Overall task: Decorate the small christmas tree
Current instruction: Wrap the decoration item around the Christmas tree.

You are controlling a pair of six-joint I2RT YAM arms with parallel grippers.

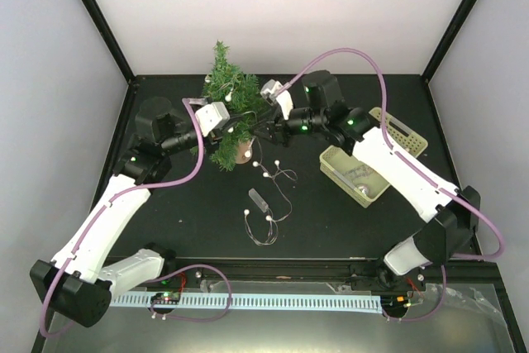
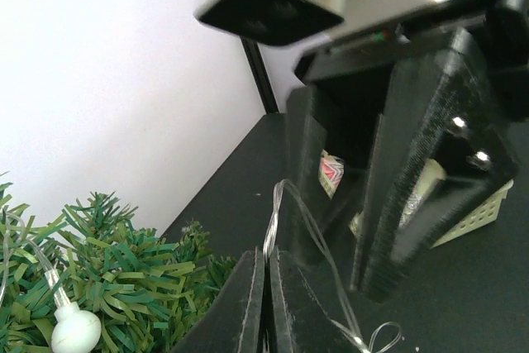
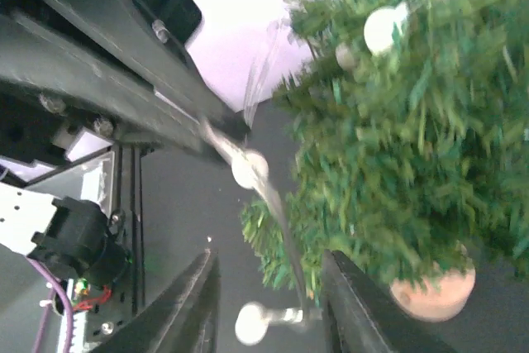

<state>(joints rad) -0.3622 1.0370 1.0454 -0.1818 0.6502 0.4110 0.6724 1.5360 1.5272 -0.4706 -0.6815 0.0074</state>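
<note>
- Left fingers are pressed together on the thin wire of a string of lights, which loops up out of their tips. I judge this pinch is there to hold the strand against the tree while the other side lets go.
- Right fingers stand apart. The wire and a white bulb run loose between them and nothing is gripped. That reads as a release, or as a reach for a new hold further along the strand.
- Upright on its wooden stump, the tree stands about midway between the far and near edges of the bench, left of the middle. One set of fingers is close in on each side of it, which suits passing the strand round it.
- Some bulbs already sit among the branches. The rest of the string trails from the foot of the tree toward the near edge of the bench, so the job looks partly done.
- From the near left corner the left arm stretches diagonally, its wrist turned in toward the tree's left side.
- From the near right corner the right arm rises toward the far edge and bends at the elbow. Its forearm reaches leftward past a pale tray to the tree's right side.
</note>
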